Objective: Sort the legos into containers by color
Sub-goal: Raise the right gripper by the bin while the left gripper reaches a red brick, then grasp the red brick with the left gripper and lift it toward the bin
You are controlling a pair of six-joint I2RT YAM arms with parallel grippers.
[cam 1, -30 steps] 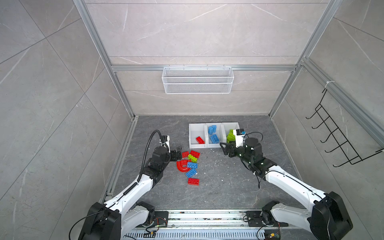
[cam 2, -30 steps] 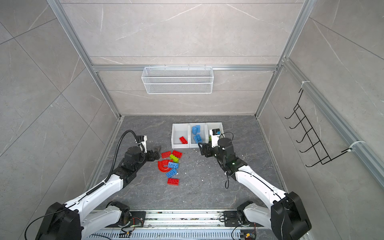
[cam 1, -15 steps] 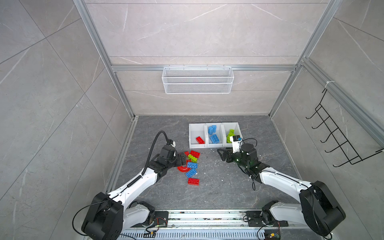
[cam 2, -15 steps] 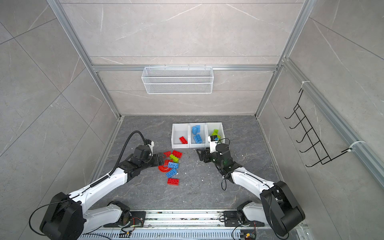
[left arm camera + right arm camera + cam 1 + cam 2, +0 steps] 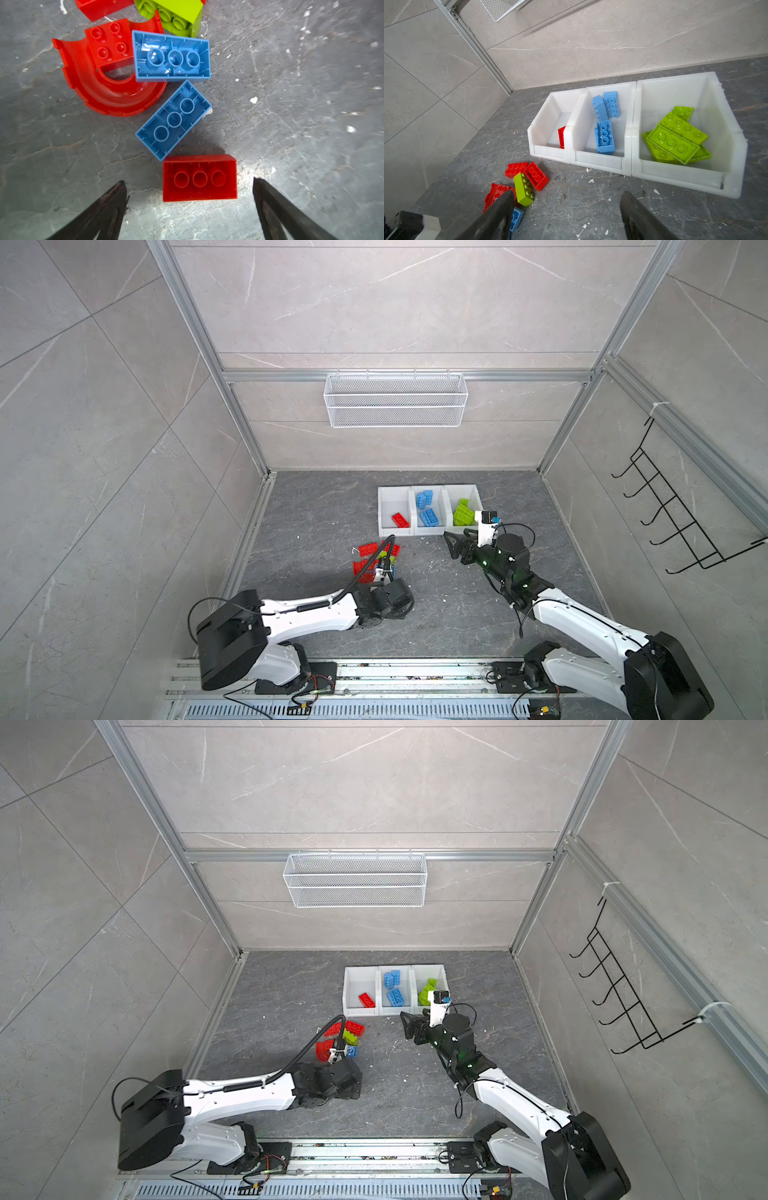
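Left gripper (image 5: 189, 180) has swung from the lego pile (image 5: 368, 549)'s left to its near end, wide open over a red brick (image 5: 199, 177); right gripper (image 5: 566, 193) stays open, empty.

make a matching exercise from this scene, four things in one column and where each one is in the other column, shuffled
Things
1. red arch piece
2. wire mesh basket
3. stacked lime green legos
4. group of three blue bricks

Places
a. in the middle container
b. in the container at the right end of the row in both top views
c. on the table
d. hung on the back wall

Pairs: 1-c, 2-d, 3-b, 4-a
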